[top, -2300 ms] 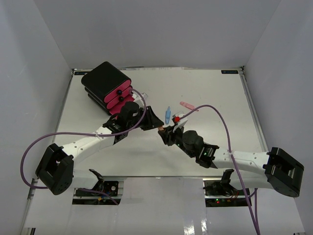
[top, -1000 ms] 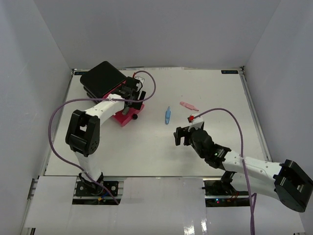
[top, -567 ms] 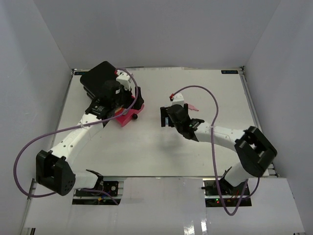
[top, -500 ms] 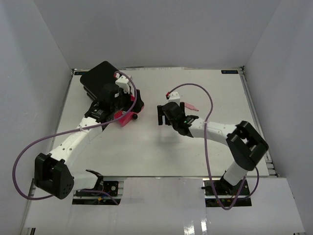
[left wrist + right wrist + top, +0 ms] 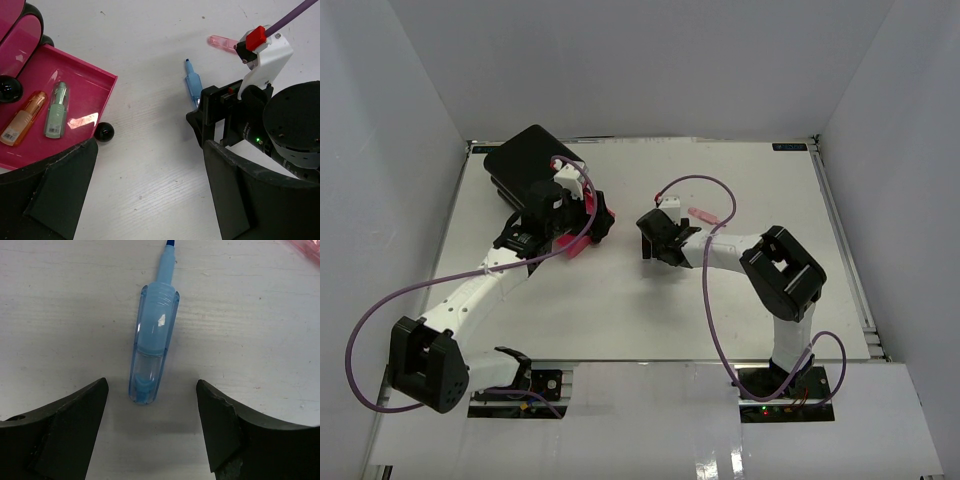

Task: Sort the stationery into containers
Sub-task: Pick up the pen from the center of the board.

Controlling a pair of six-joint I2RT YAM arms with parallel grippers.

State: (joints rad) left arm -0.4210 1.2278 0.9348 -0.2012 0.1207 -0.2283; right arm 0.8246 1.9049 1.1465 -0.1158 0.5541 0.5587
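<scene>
The black box (image 5: 525, 160) of pink-fronted drawers sits at about ten o'clock on the white desk (image 5: 720, 310). One drawer (image 5: 75, 80) is pulled out toward the middle of the desk. Two pieces lie side by side in it, an orange highlighter (image 5: 22, 117) and, just beside it toward three o'clock, a green highlighter (image 5: 54, 111). The drawer's round black knob (image 5: 104, 132) sticks out from its front.

The left end effector (image 5: 150, 165) hangs over the desk just off the front of the open drawer. Its jaws are spread wide with nothing between them.

The right arm reaches in toward the centre, and the right end effector (image 5: 151, 390) is down low over a blue pen (image 5: 152, 340) lying flat on the desk. From the right wrist, the pen points to twelve o'clock, tip away from the fingers. The jaws stand open, one on each side of the pen's rear end, and bare desk shows between each finger and the pen, so nothing is gripped. A small translucent pink piece (image 5: 222, 42) lies on the desk near the pen, off toward one o'clock and apart from it. From overhead, the right end effector hides the pen.
</scene>
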